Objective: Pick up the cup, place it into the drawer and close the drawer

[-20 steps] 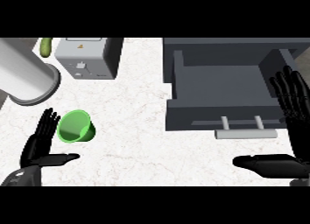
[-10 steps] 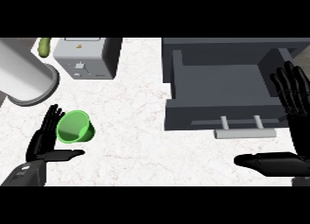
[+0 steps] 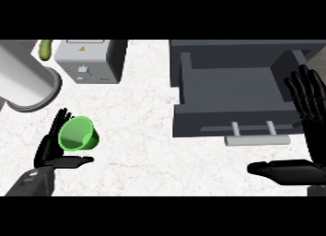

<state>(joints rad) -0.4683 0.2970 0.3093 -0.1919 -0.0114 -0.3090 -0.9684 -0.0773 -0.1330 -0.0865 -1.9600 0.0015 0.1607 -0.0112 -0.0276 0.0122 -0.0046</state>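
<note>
Left hand [image 3: 51,150]: fingers straight and apart, pointing up the worktop, thumb stuck out to the right; nothing is in its grasp. Its forearm is cut off at the lower edge.
Cup [image 3: 78,134]: green, standing upright with the open mouth facing up, just to the right of the left fingers. Whether they touch it I cannot tell, as the cup covers part of them.
Right hand [image 3: 317,120]: fingers straight and spread, thumb held out to the left low down; it holds nothing and its wrist runs out of view.
Drawer [image 3: 228,94]: dark grey, pulled open, with a pale handle [image 3: 257,138] in front; its right wall is partly hidden by the right fingers.
Worktop [image 3: 148,156]: white, speckled.
Far left: a grey toaster [image 3: 90,60], and a big pale cylinder [image 3: 20,85] cut off by the edge.
</note>
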